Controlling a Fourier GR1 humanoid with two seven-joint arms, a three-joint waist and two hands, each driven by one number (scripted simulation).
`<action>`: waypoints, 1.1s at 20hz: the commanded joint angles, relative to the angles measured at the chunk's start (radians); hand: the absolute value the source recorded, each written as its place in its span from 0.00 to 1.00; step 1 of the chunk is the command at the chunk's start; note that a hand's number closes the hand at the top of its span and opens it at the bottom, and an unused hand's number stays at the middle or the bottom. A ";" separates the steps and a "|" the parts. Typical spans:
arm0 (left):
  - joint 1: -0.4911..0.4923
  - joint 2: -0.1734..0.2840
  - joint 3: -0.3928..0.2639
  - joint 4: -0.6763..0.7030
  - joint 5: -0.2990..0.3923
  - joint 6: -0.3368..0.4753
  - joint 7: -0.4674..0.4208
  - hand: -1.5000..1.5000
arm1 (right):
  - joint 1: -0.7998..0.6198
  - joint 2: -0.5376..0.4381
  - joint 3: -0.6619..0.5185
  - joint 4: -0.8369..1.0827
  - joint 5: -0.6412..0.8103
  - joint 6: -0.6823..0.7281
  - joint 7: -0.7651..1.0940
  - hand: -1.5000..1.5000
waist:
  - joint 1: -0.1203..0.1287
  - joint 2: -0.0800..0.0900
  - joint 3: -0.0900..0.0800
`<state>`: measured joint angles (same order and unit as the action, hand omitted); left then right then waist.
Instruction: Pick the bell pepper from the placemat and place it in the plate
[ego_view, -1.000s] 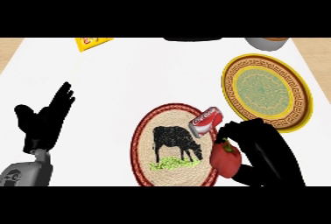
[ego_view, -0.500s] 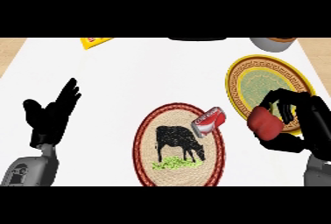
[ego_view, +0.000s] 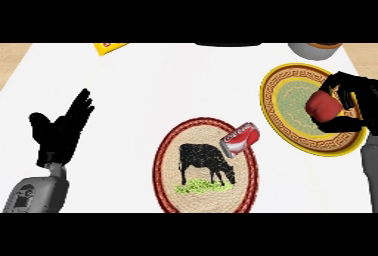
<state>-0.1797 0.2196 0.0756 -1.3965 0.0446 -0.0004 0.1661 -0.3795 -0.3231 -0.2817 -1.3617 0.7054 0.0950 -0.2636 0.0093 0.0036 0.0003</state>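
My right hand (ego_view: 351, 102) is curled round the red bell pepper (ego_view: 323, 106) and holds it over the right part of the yellow plate (ego_view: 284, 100) with the green centre. The round woven placemat (ego_view: 207, 165) with a black cow picture lies in the middle of the counter, left of and nearer than the plate. A red soda can (ego_view: 240, 139) lies on its side at the placemat's upper right edge. At the left my left hand (ego_view: 63, 127) rests open with its fingers up.
A grey bowl (ego_view: 314, 50) stands at the far right beyond the plate. A yellow packet (ego_view: 111, 47) lies at the far left edge of the counter. A dark object (ego_view: 229, 44) shows at the far middle edge.
My right hand has carried the bell pepper from the placemat's right edge up and to the right, over the plate. The left hand stays at the left.
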 joint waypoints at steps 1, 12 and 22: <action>-0.008 -0.025 -0.013 0.024 -0.029 0.022 -0.031 0.50 | -0.091 -0.079 -0.007 0.248 0.043 -0.023 -0.087 1.00 | 0.005 0.002 0.000; -0.004 -0.025 -0.007 0.015 -0.018 -0.004 -0.023 0.50 | -0.292 -0.185 -0.033 0.743 -0.006 0.080 -0.372 0.00 | 0.013 0.004 0.001; -0.034 -0.025 0.010 0.019 -0.016 0.014 0.016 0.50 | -0.336 -0.155 -0.167 0.622 -0.297 0.350 -0.476 0.00 | -0.018 -0.007 -0.001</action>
<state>-0.1859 0.2059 0.0831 -1.3930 0.0311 -0.0011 0.1706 -0.6784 -0.4794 -0.4089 -0.7162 0.5090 0.3075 -0.7616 0.0021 -0.0003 0.0005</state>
